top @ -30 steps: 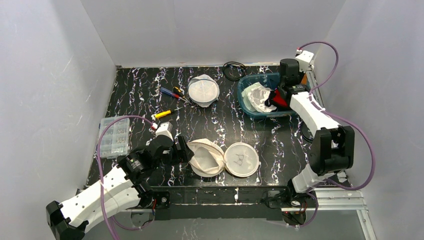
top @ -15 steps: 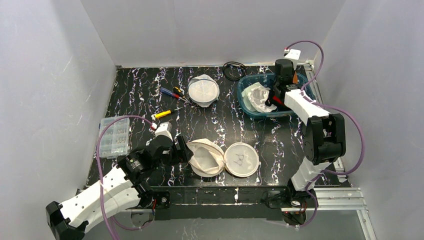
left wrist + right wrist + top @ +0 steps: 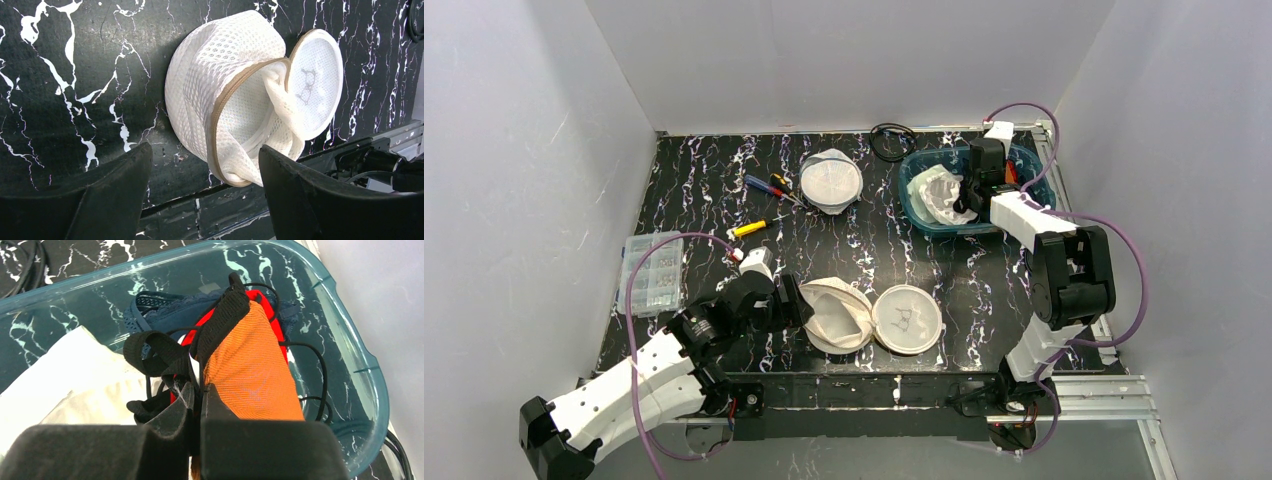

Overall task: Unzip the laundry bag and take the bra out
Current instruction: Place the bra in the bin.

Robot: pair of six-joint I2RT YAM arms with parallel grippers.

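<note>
The right fingers (image 3: 200,395) are clamped on the orange and black bra (image 3: 247,365), over the blue bin (image 3: 350,370) at the far right. The left fingers (image 3: 282,180) stand wide apart just beside the unzipped white laundry bag (image 3: 215,60), lying on the table (image 3: 75,60) near its front edge

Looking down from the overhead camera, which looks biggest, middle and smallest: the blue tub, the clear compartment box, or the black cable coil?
1. blue tub, clearly largest
2. clear compartment box
3. black cable coil, smallest, though farthest from the camera
</note>
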